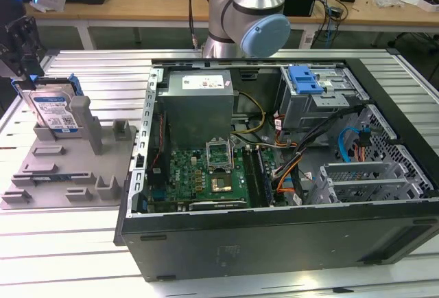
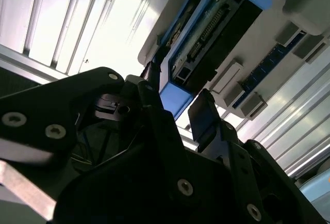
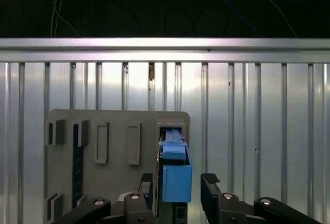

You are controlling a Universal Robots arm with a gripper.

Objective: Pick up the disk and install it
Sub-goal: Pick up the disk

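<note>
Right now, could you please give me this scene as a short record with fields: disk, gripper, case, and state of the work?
disk: upright in a slot of the grey holder, at the exterior view's left
gripper: open, fingers on both sides of the disk's blue frame
computer case: lid off, beside the holder on the slatted table
work: disk not yet lifted

Exterior view: you look down from high, well back, over the desk [image 1: 62, 257] and the open case [image 1: 274, 243]. First wrist view: straight down past the hand [image 3: 178, 178], close. Second wrist view: closer, slanted. All three share the disk [image 1: 55, 109] standing in its rack [image 1: 68, 174].
</note>
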